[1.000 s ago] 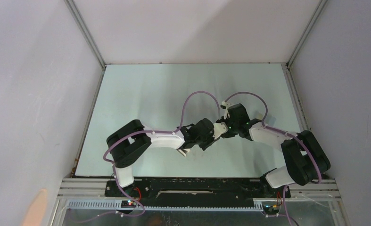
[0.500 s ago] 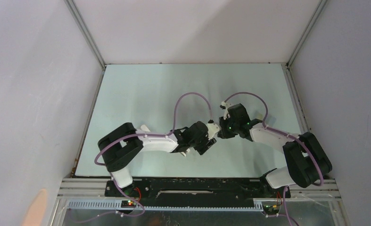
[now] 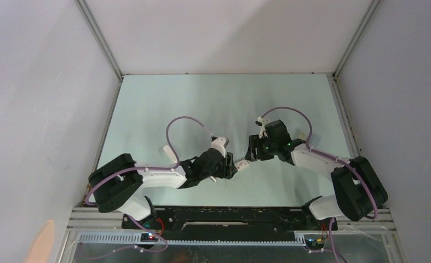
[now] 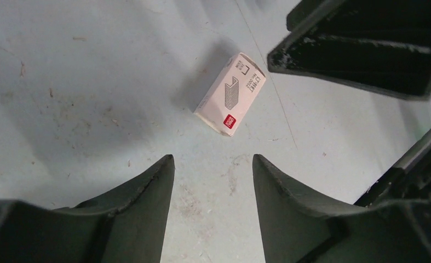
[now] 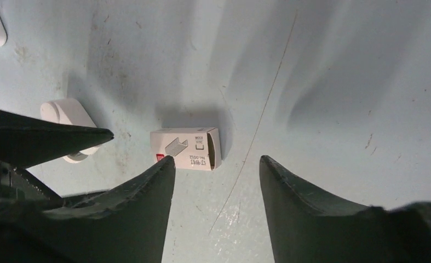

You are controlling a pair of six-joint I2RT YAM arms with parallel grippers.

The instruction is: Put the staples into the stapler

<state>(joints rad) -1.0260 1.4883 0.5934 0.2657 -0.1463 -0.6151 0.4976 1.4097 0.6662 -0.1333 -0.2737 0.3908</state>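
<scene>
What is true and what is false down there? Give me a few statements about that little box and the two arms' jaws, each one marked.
1. The staple box lies flat on the table. True.
2. The jaws of the left arm are clamped on the box. False: they stand open, and the box lies on the table beyond their tips, untouched.
3. Seen from the right wrist, one end of the box looks open. True.
4. The box carries a small blue mark. False: the mark is red.
5. The jaws of the right arm stand open. True.
</scene>
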